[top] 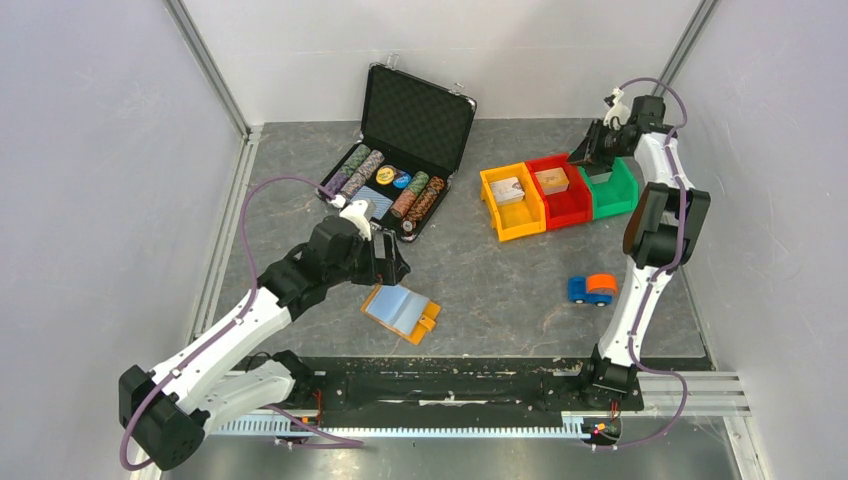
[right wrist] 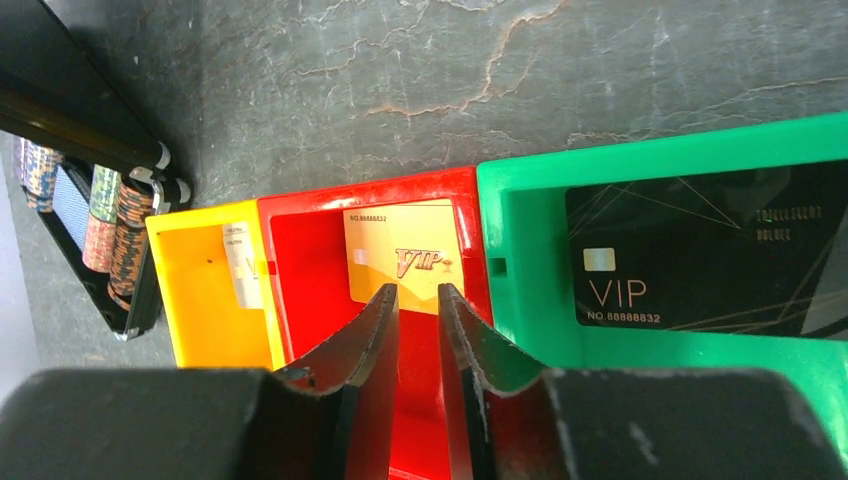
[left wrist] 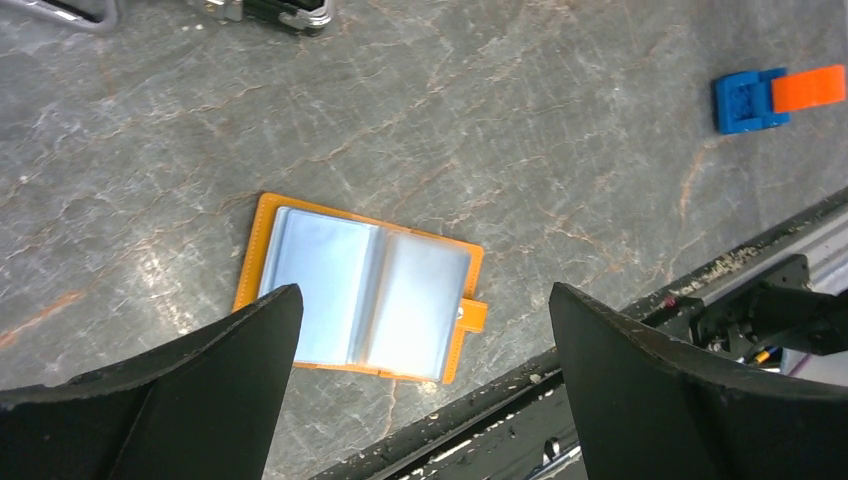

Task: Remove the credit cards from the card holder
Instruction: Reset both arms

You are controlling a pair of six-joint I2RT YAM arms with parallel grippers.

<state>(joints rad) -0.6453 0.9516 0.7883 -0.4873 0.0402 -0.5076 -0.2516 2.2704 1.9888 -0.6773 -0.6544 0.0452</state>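
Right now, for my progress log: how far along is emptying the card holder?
Looks done: a pale printed card lies in the yellow bin, a gold card in the red bin, a black card in the green bin. In hand: nothing; the right gripper hangs over the red bin, the left gripper open above the opened card holder. Left: its sleeves look pale blue; I cannot tell whether a card is inside.

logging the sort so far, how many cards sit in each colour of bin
yellow-orange bin: 1 pale card
red bin: 1 gold card
green bin: 1 black card
total: 3 cards in 3 bins
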